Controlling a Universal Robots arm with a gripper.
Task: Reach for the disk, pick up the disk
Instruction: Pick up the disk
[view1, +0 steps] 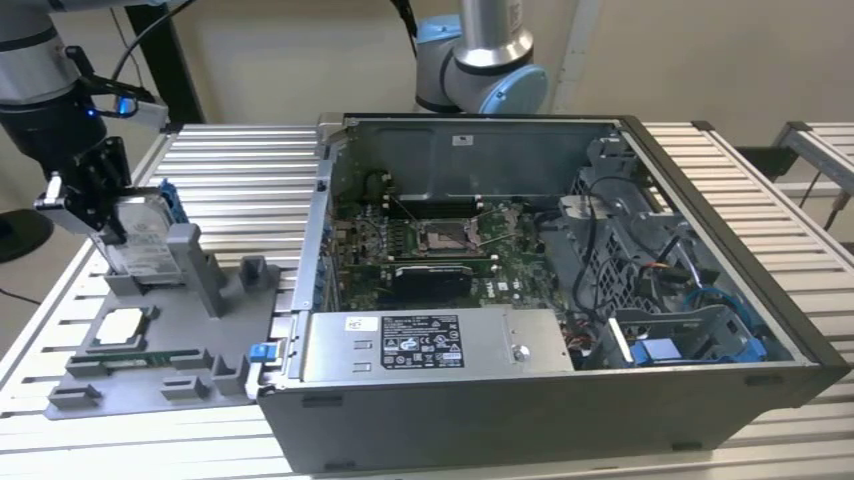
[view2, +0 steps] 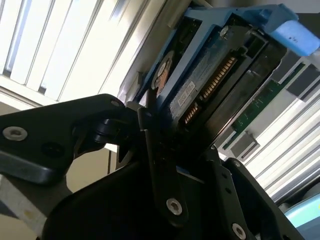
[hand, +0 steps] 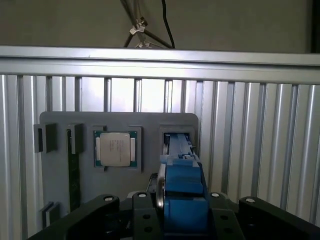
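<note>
The disk (view1: 142, 236) stands on edge in the grey fixture's upright slot at the exterior view's left, silver with a blue frame along its edge. My gripper (view1: 110, 228) reaches down over it from above, a black finger on each flat face. In the second wrist view the disk (view2: 200, 85) shows its connector edge and blue frame, with the fingers (view2: 150, 130) pressed against it. In the first wrist view the blue frame (hand: 183, 186) sits squeezed between the gripper (hand: 181, 212) parts, right over the slot. The gripper is shut on the disk.
The grey fixture plate (view1: 134, 375) also carries a small square silver chip (view1: 123, 323), seen too in the first wrist view (hand: 116, 149). A large open computer case (view1: 534, 260) stands just to the exterior view's right. Another arm's base (view1: 481, 60) rises behind it. A slatted metal table (view1: 227, 165) lies beneath.
</note>
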